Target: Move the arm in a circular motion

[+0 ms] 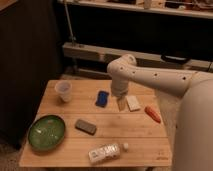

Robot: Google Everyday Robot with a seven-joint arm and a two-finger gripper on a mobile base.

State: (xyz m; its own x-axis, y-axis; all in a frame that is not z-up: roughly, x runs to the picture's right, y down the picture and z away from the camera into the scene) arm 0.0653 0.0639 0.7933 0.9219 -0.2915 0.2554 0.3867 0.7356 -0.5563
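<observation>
The arm (155, 77) is white, smooth and tubular. It reaches in from the right edge to a rounded joint (122, 67) above the wooden table (130, 135), then bends straight down. Its narrow pale tip, the gripper (121, 104), hangs well above the tabletop between a blue object (102, 98) and a small white block (133, 103). Nothing shows in the gripper.
On the table stand a clear plastic cup (64, 91) at the back left and a green bowl (46, 132) at the front left. A grey flat object (85, 126), a lying bottle (106, 152) and an orange object (153, 113) also lie there. Dark shelving stands behind.
</observation>
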